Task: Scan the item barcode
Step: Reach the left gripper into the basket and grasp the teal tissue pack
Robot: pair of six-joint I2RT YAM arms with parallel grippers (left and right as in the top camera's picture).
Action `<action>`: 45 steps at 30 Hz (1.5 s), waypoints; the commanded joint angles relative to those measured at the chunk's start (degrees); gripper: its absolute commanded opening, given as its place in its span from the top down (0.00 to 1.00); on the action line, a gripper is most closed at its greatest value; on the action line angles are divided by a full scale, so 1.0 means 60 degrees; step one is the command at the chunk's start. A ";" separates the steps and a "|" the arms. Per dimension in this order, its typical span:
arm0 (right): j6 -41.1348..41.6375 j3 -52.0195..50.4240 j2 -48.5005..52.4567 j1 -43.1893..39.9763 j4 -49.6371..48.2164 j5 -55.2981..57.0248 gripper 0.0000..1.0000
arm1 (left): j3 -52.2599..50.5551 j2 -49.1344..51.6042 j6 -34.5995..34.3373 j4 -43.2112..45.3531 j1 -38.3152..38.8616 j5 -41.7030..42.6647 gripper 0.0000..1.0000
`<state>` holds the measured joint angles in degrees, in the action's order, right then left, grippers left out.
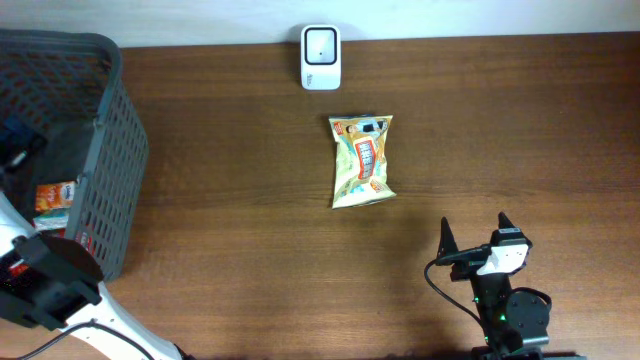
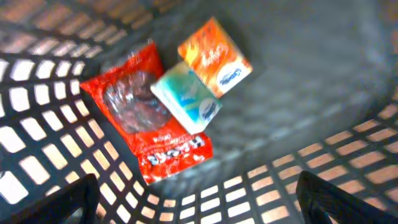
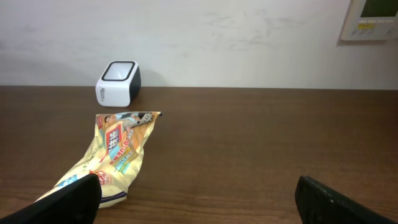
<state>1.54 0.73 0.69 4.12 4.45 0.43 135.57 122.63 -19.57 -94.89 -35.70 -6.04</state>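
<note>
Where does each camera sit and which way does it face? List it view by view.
Overhead: above the table, straight down on basket, scanner, snack bag; left arm and right gripper show.
Left wrist: over the basket, looking in at packets; left fingertips at bottom.
Right wrist: low over the table, facing scanner and wall; right fingertips at bottom.
Shared: overhead and right wrist both see scanner and snack bag.
</note>
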 commanded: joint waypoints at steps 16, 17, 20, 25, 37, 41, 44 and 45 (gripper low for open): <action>0.0062 -0.0069 -0.0055 0.0055 0.0044 0.0051 0.02 | -0.4827 -0.0084 -0.0656 0.4331 0.0066 -0.0087 0.16; 0.0062 -0.0069 -0.0055 0.0055 0.0040 0.0047 0.02 | -0.4925 -0.0084 -0.0659 0.4459 0.0066 -0.0018 0.16; 0.0062 -0.0069 -0.0055 0.0055 0.0040 0.0051 0.02 | -0.5308 -0.0084 -0.0659 0.4790 0.0069 -0.0033 0.28; 0.0062 -0.0069 -0.0055 0.0055 0.0044 0.0051 0.02 | -0.5785 -0.0084 -0.0656 0.4812 0.0066 -0.0069 0.41; 0.0062 -0.0069 -0.0055 0.0055 0.0040 0.0047 0.02 | -0.5067 -0.0106 -0.0656 0.4022 0.0062 0.0885 1.00; 0.0062 -0.0069 -0.0055 0.0055 0.0040 0.0051 0.02 | -0.2725 -0.0295 -0.0656 0.2728 0.0073 0.1647 1.00; 0.0066 -0.0069 -0.0055 0.0055 0.0040 0.0051 0.02 | -0.0834 -0.0736 -0.0656 0.2004 0.0073 0.1872 1.00; 0.0062 -0.0069 -0.0055 0.0055 0.0040 0.0051 0.02 | -0.0331 -0.1005 -0.0656 0.1872 0.0109 0.1872 1.00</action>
<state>1.52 0.73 0.69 4.12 4.45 0.43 126.34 121.67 -23.44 -82.28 -35.38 3.09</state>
